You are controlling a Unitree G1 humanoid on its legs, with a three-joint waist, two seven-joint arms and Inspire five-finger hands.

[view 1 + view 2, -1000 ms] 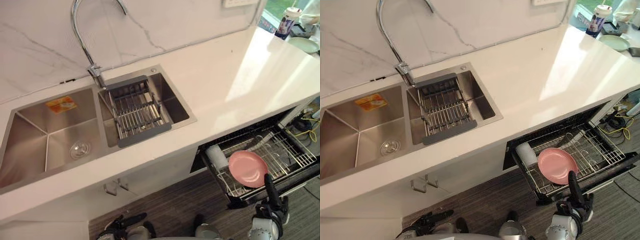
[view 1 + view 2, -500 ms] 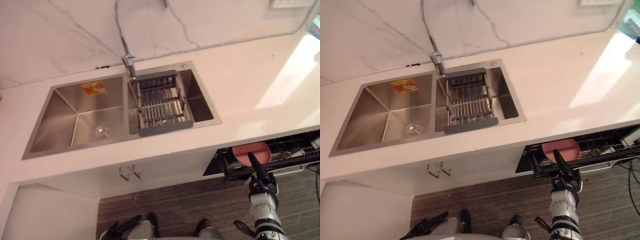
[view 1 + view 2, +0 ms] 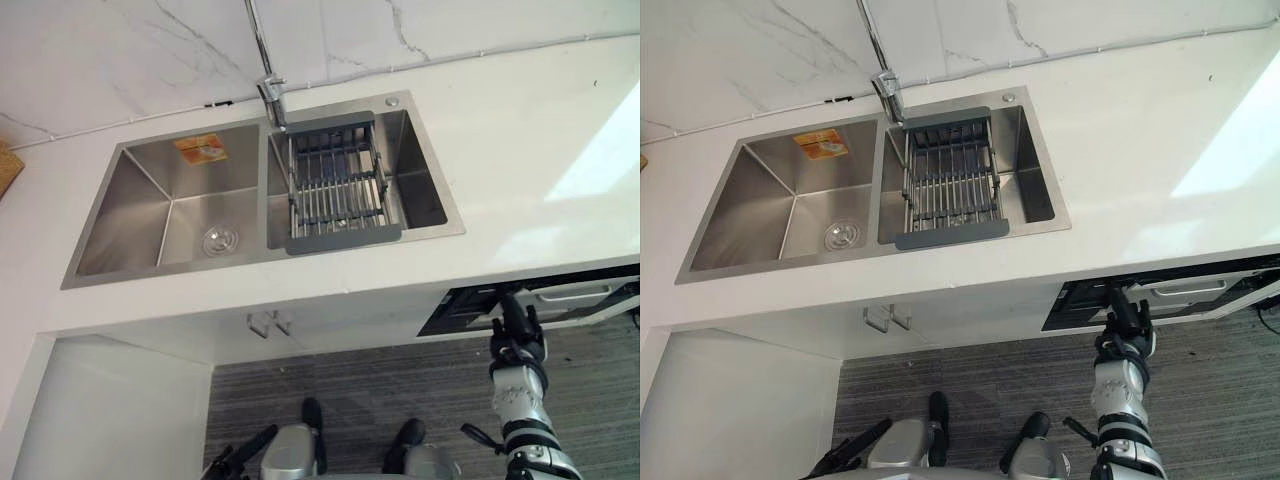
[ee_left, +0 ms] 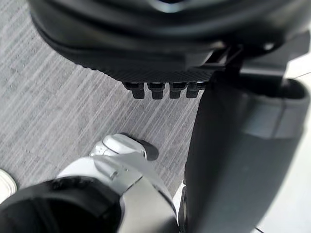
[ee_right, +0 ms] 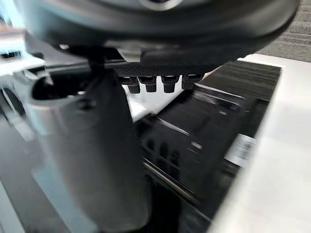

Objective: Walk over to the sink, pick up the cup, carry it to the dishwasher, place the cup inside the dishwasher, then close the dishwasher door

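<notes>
the step in hand looks like the last one, shutting the dishwasher door (image 3: 1085, 304), which reads as nearly up but with a dark gap left under the counter (image 3: 520, 170). the right hand (image 3: 1126, 322) stands with its fingers straight and spread, holding nothing, fingertips touching the door's lower edge; the silver handle (image 3: 1188, 287) lies just beyond the fingertips and off to the outer side. the cup is probably inside the dishwasher, hidden by the door, though that is a judgement and cannot be confirmed here. to finish well, push with the flats of the fingers rather than the tips, straight ahead of the palm and level, so the door swings home without the hand skidding up under the counter lip. a push nearer the handle's middle should seat the door evenly; pressing from this end may twist it and leave the far side ajar. ease off only once the gap ahead of the fingers has gone. the left hand (image 3: 854, 451) hangs low and relaxed, empty, well apart from the right, and the sink (image 3: 130, 195) sits far off on its side.
</notes>
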